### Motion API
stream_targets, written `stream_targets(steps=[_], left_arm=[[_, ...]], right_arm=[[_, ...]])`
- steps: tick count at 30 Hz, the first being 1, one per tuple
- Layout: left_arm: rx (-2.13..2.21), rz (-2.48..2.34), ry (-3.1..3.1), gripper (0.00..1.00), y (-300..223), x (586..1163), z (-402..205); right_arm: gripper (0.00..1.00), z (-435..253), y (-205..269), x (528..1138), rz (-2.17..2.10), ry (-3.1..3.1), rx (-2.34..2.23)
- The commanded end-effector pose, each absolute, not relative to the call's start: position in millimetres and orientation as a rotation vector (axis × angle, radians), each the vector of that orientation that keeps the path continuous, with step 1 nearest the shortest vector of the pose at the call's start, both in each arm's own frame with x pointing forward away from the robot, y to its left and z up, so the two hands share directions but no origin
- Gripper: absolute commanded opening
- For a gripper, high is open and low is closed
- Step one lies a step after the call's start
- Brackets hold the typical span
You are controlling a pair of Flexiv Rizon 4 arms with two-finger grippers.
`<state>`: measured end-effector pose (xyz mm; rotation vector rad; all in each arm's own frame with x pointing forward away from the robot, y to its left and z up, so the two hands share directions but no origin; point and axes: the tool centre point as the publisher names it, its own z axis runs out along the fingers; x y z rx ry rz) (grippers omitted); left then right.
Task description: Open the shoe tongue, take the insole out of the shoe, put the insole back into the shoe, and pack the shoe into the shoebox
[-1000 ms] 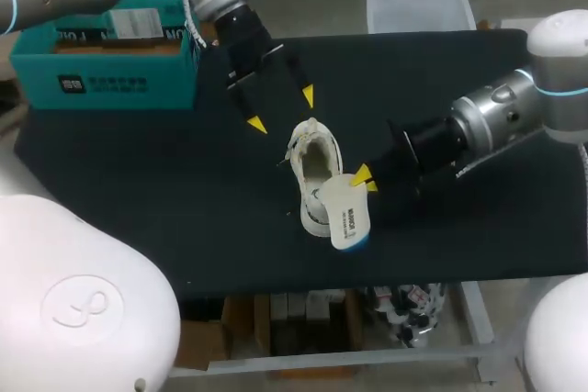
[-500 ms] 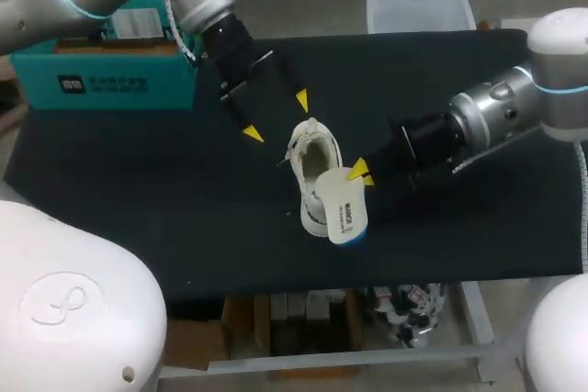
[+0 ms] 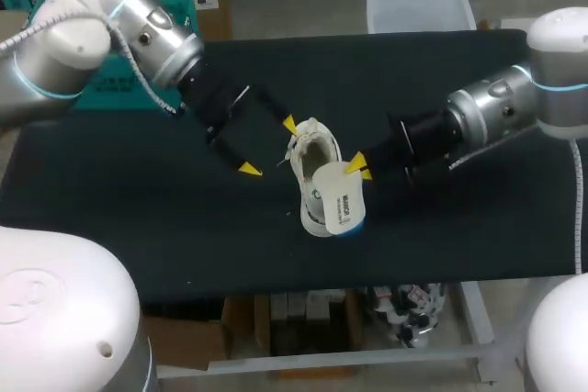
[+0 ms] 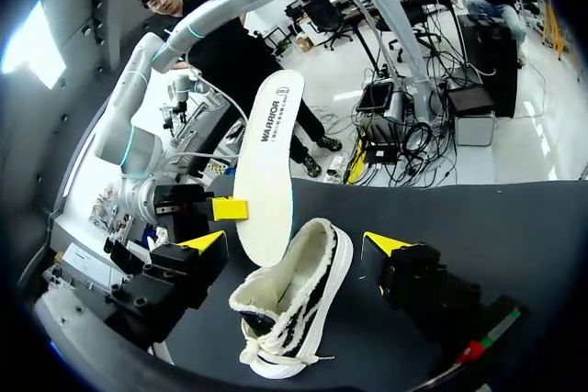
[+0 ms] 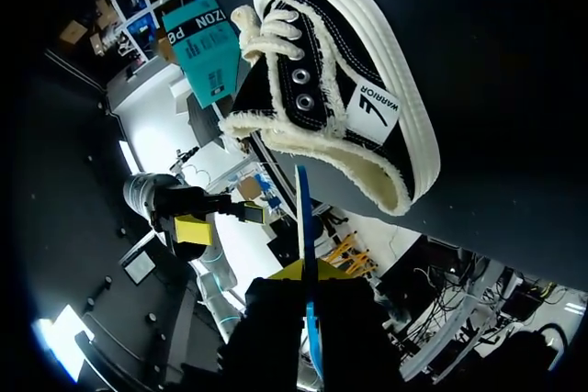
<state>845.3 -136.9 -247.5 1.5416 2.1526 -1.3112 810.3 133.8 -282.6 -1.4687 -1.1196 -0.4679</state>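
- Bench (image 3: 478, 227): a black top that runs nearly the full width of the head view, with a wide bare strip along its near edge.
- Left arm (image 3: 110, 34): comes in over the far left corner and slants down toward the middle, covering much of that corner.
- Right arm (image 3: 496, 107): comes in from the right edge and lies low across the right half, pointing at the middle.
- Shoebox (image 5: 204, 43): teal, at the far left corner, well apart from the shoe and mostly hidden behind the left arm in the head view.
- Shoe (image 3: 312, 172): white sole, black side and fleecy lining, resting on its sole near the middle of the bench, well apart from every edge.
- Insole (image 3: 342, 204): white with a blue underside, out of the shoe and held up at a slant over the shoe's near end. Whether its lower end touches the lining I cannot tell.
- Left hand (image 3: 269, 146): fingers spread wide and holding nothing. One yellow tip is just beside the shoe's far end, the other over bare bench on the shoe's left.
- Right hand (image 3: 358, 168): fingers closed to a thin gap, pinching the insole's edge just beside the shoe's right side.
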Motion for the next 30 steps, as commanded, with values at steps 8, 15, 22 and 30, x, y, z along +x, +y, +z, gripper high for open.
stream_targets(steps=[8,15,22,30], left_arm=[[1.174,-1.377,2.107,1.0,-145.9,838.2,-249.3],[1.174,-1.377,2.107,1.0,-145.9,838.2,-249.3],[1.174,-1.377,2.107,1.0,-145.9,838.2,-249.3],[1.174,-1.377,2.107,1.0,-145.9,838.2,-249.3]], right_arm=[[0.0,-279.0,129.7,814.4,-0.488,-1.131,-1.46],[0.0,-282.4,131.0,819.7,-0.487,-1.138,-1.458],[0.0,-282.2,146.1,822.6,-0.498,-1.109,-1.47],[0.0,-287.8,162.1,814.9,-0.506,-1.063,-1.501]])
